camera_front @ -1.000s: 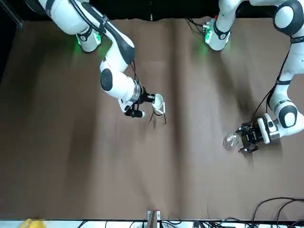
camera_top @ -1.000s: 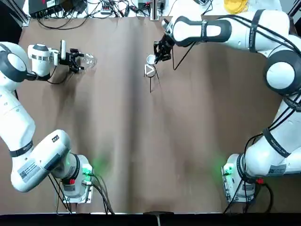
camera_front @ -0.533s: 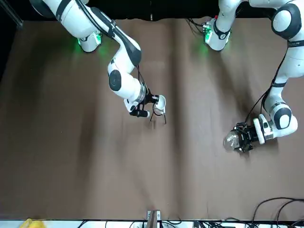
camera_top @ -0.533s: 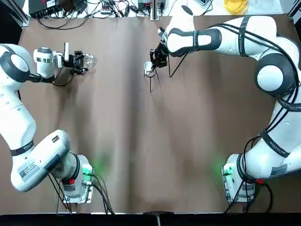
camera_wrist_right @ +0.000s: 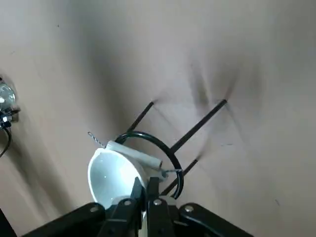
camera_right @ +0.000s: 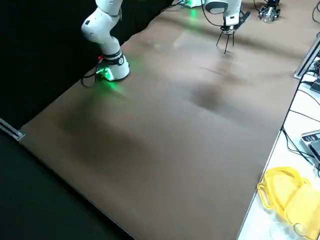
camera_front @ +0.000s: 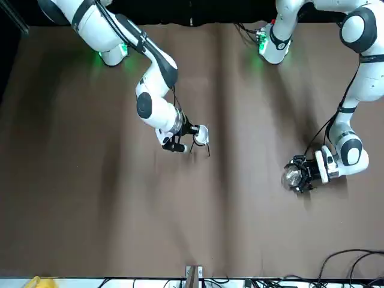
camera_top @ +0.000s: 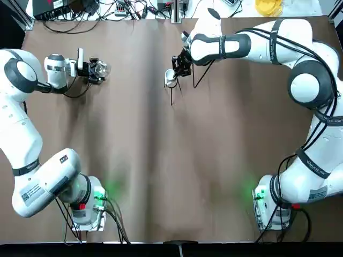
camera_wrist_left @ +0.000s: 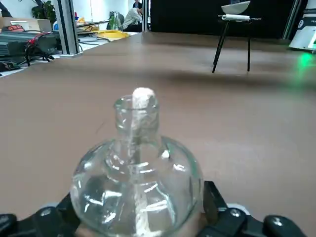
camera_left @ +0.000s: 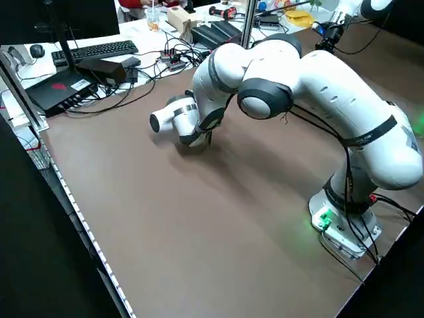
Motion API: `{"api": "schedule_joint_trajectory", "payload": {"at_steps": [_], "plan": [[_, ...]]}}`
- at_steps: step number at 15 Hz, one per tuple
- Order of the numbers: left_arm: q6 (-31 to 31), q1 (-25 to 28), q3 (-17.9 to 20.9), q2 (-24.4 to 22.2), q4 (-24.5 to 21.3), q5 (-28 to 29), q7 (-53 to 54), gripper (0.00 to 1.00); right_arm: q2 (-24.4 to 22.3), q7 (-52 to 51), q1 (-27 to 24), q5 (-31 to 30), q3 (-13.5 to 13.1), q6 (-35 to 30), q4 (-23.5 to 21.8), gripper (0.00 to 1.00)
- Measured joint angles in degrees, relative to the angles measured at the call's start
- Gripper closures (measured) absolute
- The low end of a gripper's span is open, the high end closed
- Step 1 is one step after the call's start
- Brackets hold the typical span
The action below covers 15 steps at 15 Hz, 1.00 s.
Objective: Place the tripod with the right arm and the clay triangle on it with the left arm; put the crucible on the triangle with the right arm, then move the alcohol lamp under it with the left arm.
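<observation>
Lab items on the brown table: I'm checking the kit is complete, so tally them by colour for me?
White: 2, the crucible and the clay triangle under it.
Black: 1, the tripod.
Clear glass: 1, the alcohol lamp.
Total: 4.

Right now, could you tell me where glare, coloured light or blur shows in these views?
Left wrist view: bright glints on the lamp, which is sharp, with the tripod behind softer. Top view: green light on the table by both arm bases. Right wrist view: the crucible looks washed out.
</observation>
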Motion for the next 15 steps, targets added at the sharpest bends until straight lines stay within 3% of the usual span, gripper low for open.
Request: {"api": "schedule_joint_trajectory", "payload": {"at_steps": [4,7,12,14,15], "plan": [[-1.6,-0.3,0.0,0.3,0.0,0.0,0.0,0.01,0.1,0.0,0.6,0.0,-0.5,0.3,0.1,0.94],[-1.6,-0.4,0.0,0.3,0.0,0.0,0.0,0.11,0.1,0.0,0.6,0.0,-0.6,0.4,0.1,0.93],[-1.7,-1.3,0.0,0.5,-0.1,-1.0,0.0,0.19,0.1,0.0,0.6,0.0,-0.7,0.4,0.4,0.48],[-1.9,-2.6,0.0,0.6,-0.1,-1.1,0.1,0.19,0.1,0.1,0.6,0.0,-0.8,0.4,1.1,0.37],[-2.3,-3.2,-0.1,0.6,-0.1,-1.1,0.4,0.19,0.1,0.2,0.5,0.0,-0.9,0.4,1.4,0.37]]}}
